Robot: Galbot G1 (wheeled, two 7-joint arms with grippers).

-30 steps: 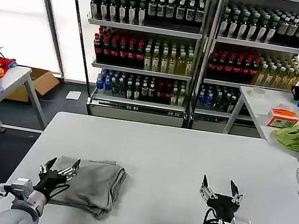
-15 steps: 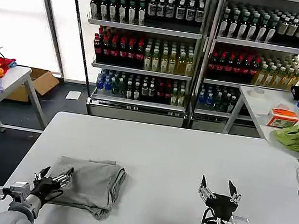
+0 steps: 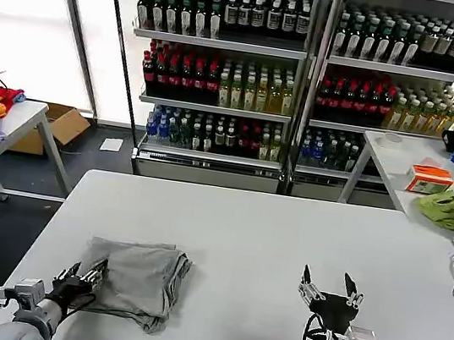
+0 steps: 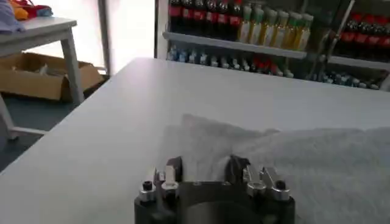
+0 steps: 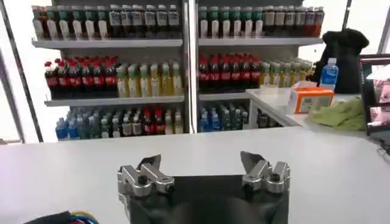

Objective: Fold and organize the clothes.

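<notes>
Folded grey shirts (image 3: 135, 280) lie lower left on my counter (image 3: 268, 236). My left tool (image 3: 80, 279) rests shut at their edge. My right tool (image 3: 330, 286) hovers open, lower right.

Folded shirts (image 3: 135, 279) on the tabletop (image 3: 267, 244), left side.
Left gripper (image 3: 81, 279) at their near-left corner; right gripper (image 3: 330, 285) well apart, right.
</notes>
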